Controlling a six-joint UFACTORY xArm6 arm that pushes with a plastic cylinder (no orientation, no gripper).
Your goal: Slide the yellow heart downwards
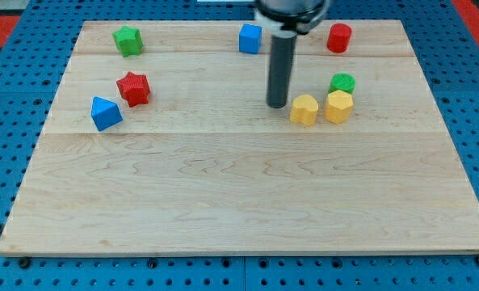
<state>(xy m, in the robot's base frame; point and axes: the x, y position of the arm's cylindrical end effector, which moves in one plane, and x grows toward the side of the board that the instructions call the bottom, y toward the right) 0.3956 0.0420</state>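
Observation:
The yellow heart (304, 110) lies on the wooden board (239, 186), right of centre in the upper half. A yellow hexagon block (338, 106) sits just to its right, a small gap apart. My tip (277, 105) stands on the board just to the left of the yellow heart, a small gap apart, at about the same height in the view. The rod rises straight up to the arm at the view's top.
A green cylinder (342, 82) sits just above the yellow hexagon. A red cylinder (339, 37), a blue cube (250, 38) and a green star (128, 40) line the top edge. A red star (133, 88) and a blue triangle block (105, 112) sit at the left.

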